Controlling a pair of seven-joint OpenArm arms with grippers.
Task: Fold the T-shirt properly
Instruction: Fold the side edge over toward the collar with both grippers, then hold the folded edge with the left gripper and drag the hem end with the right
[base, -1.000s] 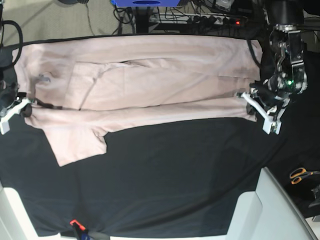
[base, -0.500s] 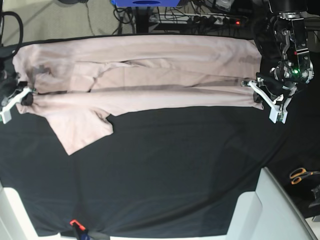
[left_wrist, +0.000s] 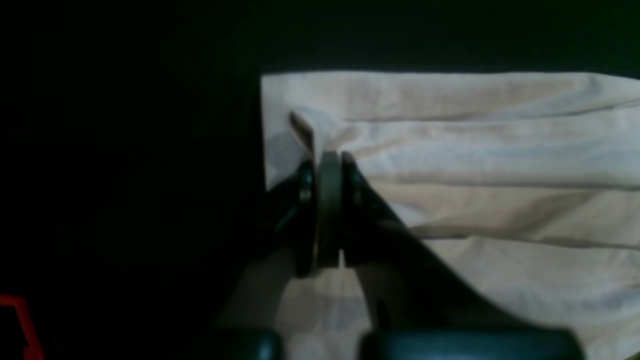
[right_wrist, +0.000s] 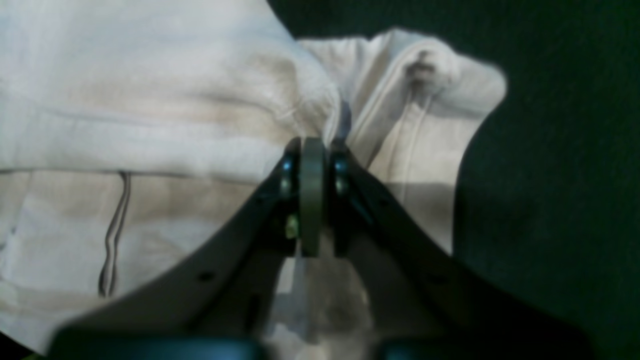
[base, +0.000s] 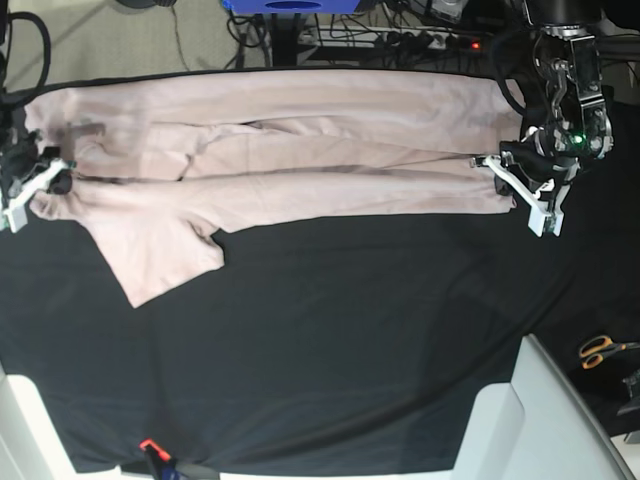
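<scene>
Black cloth covers my desk (base: 330, 380). Both end effectors, left (base: 515, 188) and right (base: 48, 182), are at the T-shirt (base: 300, 150) ends; they have carried the folded edge farther back (one sleeve trails forward), so the lengthwise fold is nearly laid.

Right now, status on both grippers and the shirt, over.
Left gripper shut on pale pink cotton T-shirt at its hem end. Right gripper opening at collar end. Shirt stretched between them, one sleeve splayed on black tablecloth. Nothing obstructing.
</scene>
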